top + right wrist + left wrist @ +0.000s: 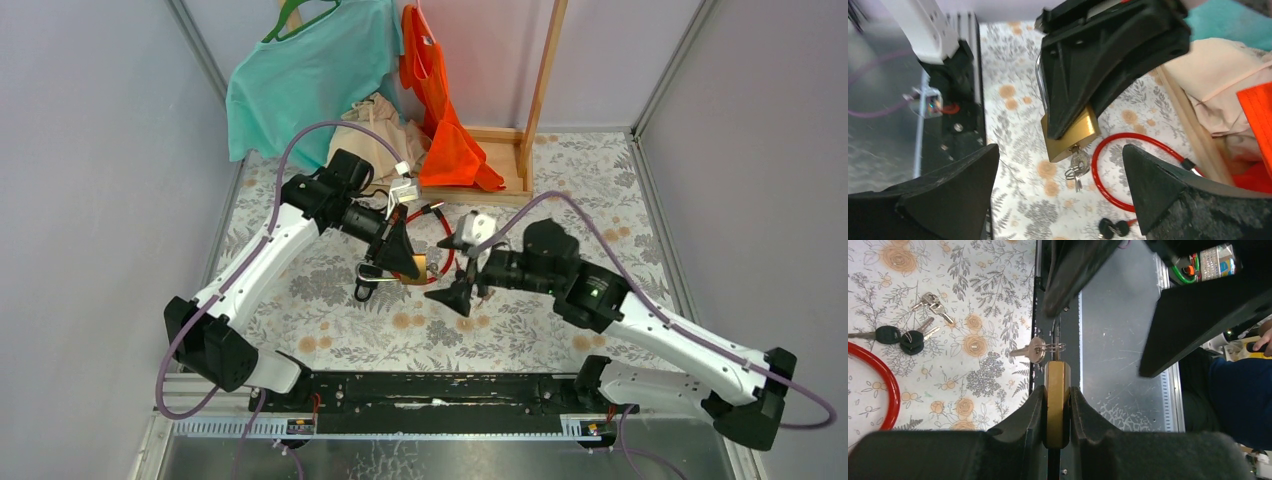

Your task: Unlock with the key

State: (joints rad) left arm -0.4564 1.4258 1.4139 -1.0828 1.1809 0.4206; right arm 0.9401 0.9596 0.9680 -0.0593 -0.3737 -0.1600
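Left wrist view: brass padlock (1056, 382) pinched in left gripper (1056, 394), silver key (1036, 350) at its end; right gripper (1060, 155) wide, empty.

This looks like a robot test lab. 2 robot arms, the left arm (262, 262) and the right arm (680, 338), are bolted to a black rail (400, 384) at the bottom of the frame. Grey walls (90, 150) box in a flowery table cloth (590, 170). Clothes (310, 75) hang at the top.

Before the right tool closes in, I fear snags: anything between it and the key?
Nothing visible: the key sticks out of the padlock in the left tool, straight ahead of the open right tool.
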